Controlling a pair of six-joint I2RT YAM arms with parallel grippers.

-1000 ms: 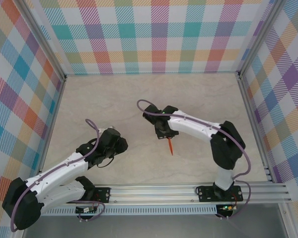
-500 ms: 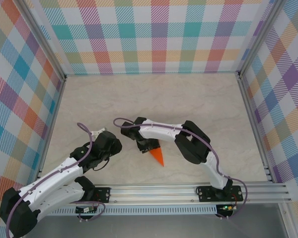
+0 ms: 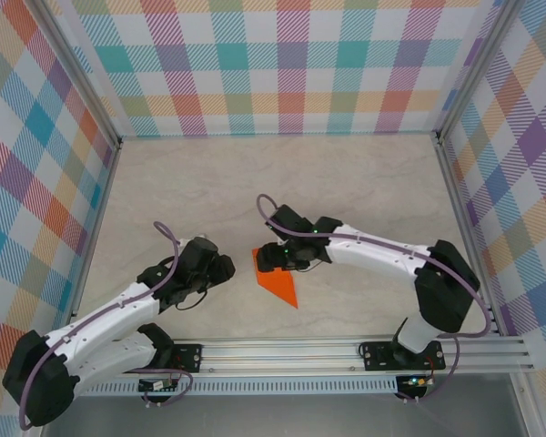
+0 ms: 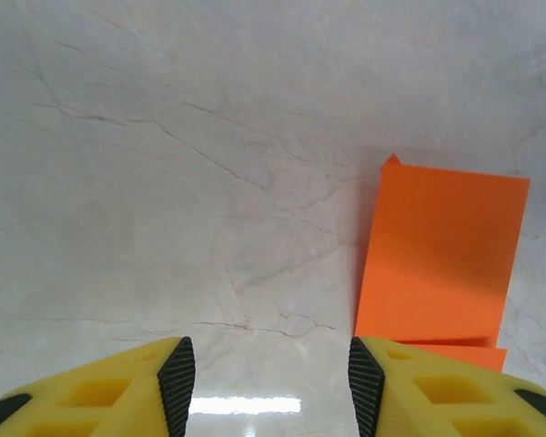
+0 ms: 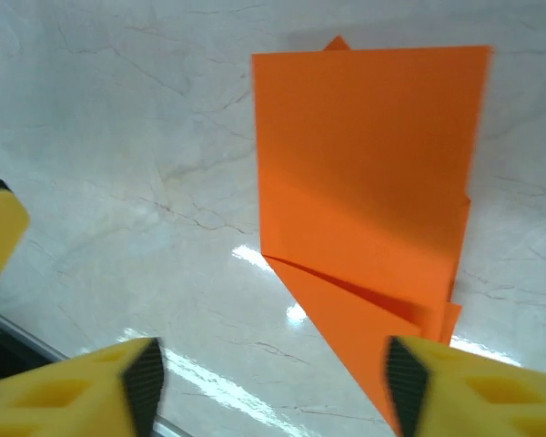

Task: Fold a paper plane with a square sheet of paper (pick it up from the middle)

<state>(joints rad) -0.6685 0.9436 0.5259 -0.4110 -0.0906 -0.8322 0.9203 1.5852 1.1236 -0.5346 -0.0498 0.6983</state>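
1. The square sheet of paper [image 3: 275, 278], folded into a narrow pointed shape, lies flat on the table [image 3: 364, 182], towards the middle of its near edge.
2. The right gripper [image 5: 273, 387] hangs over it, jaws wide and gripping nothing, probably so the layers can lie flat.
3. The left gripper [image 4: 271, 387] hovers just beside it, parted and empty, likely placed to press a crease.

The table [image 3: 364, 182] was a pale, marble-veined slab, glossy enough to catch the light. Plaid panels stood round it: a back wall [image 3: 291, 64] at its far edge, a left wall [image 3: 27, 182] and a right wall [image 3: 519, 164] along its sides. A slotted aluminium rail [image 3: 291, 350] ran along the table's near edge, and slanting aluminium posts [image 3: 75, 68] rose from its far corners.
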